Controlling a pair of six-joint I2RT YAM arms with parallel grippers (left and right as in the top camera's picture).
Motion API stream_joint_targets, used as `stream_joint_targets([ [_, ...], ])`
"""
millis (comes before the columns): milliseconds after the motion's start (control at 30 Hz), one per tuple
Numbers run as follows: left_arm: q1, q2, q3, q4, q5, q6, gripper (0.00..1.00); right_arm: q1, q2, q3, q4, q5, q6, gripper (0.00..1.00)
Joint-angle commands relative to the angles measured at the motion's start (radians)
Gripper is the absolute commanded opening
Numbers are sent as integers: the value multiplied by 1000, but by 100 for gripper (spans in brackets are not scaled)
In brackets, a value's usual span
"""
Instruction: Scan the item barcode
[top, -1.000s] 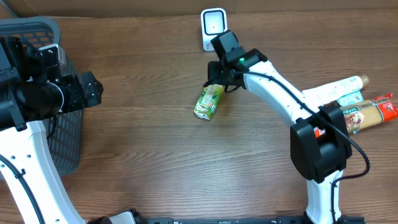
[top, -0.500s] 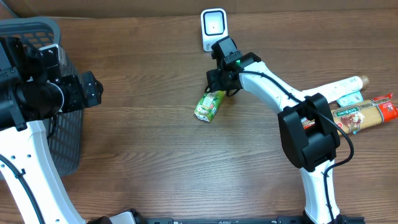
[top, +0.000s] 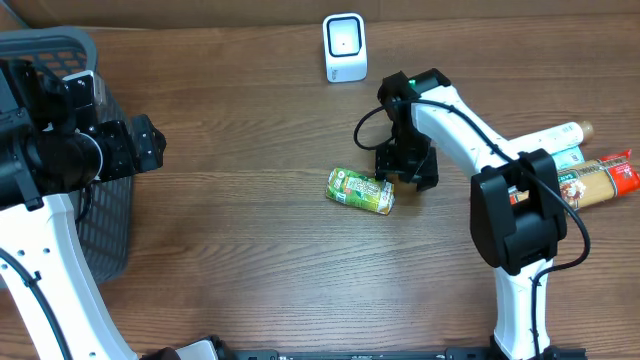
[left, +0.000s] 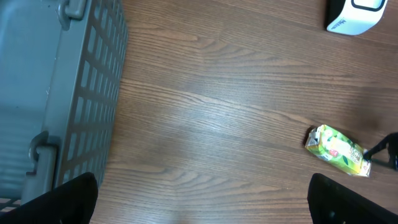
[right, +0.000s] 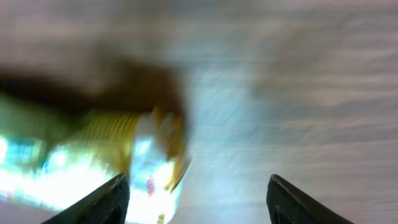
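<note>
One small green pouch (top: 360, 190) lies flat on the table (top: 250, 250) just beside the right claw (right: 198, 186), which is spread apart and empty; it looks light, soft and crinkly, best pinched across its narrow middle.

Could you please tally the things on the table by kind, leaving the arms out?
Scanners: 1, the white scanner
Baskets: 1, the grey basket
Packaged goods: 4, the green packet, white tube, teal-labelled pack, pasta pack
Total: 6
</note>
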Motion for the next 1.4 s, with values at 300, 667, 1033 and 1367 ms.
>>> stream_joint_targets([
  [300,4,3,6,-2,8,19,100,165,-34,-2,38,-169,-350,77],
  [667,4,3,6,-2,8,19,100,195,-34,-1,67,-160,-330,75],
  [1033,4,3,6,-3,8,19,99,198,-39,190,55,-161,-304,78],
  [1367,4,3,6,-2,8,19,99,249,-37,161,195,-209,-305,80],
])
